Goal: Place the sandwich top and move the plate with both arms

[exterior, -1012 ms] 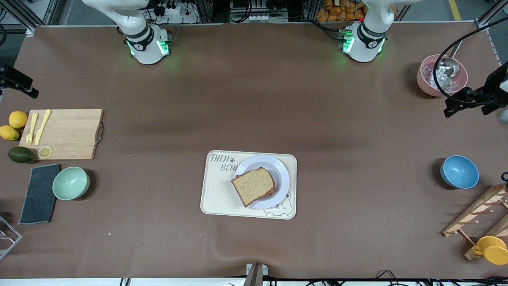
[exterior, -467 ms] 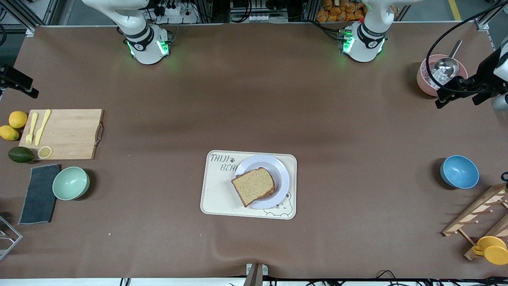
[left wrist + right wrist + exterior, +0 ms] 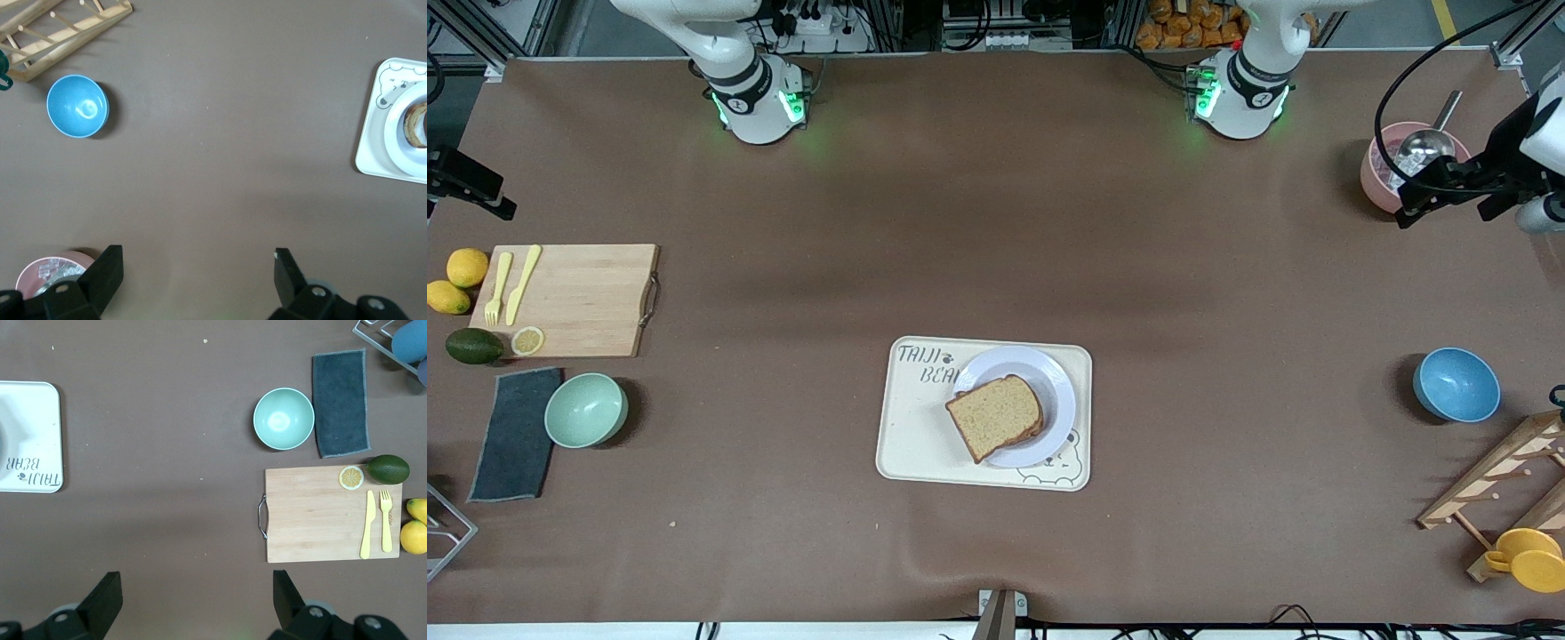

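Note:
The sandwich top [image 3: 994,416], a speckled brown bread slice, lies on the sandwich on the pale plate [image 3: 1056,378]. The plate sits on the cream bear tray [image 3: 919,440] at mid-table. My left gripper [image 3: 1407,206] is open and empty, up in the air over the table beside the pink bowl, at the left arm's end. In the left wrist view [image 3: 197,267] its fingers stand wide apart, and the plate [image 3: 399,137] shows at the picture's edge. My right gripper [image 3: 197,590] is open and empty over the table edge at the right arm's end.
A pink bowl [image 3: 1375,180] with a ladle, a blue bowl [image 3: 1456,384], a wooden rack [image 3: 1494,480] and a yellow cup [image 3: 1529,558] stand at the left arm's end. A cutting board [image 3: 578,298], green bowl [image 3: 586,409] and dark cloth [image 3: 516,433] lie at the right arm's end.
My left gripper has risen and drawn back toward the pink bowl. The right gripper has hardly moved. The sandwich, plate and tray have not moved.

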Robot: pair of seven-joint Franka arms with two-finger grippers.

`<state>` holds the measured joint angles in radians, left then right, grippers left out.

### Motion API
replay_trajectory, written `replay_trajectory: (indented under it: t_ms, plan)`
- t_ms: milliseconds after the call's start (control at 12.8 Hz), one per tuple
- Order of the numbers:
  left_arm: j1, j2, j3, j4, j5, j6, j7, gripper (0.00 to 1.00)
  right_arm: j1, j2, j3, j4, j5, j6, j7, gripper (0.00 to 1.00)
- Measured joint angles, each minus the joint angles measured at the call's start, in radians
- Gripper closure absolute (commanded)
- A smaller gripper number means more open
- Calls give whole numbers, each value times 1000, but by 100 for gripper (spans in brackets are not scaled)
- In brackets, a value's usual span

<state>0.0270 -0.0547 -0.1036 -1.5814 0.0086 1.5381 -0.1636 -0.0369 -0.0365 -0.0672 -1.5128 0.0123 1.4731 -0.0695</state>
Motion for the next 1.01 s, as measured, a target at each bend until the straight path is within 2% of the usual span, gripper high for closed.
replay_trajectory:
  t_ms: [1012]
  plan:
    - [1,-8,4,-24,0,6,6,0,20,0,4,0,0,0,1,0]
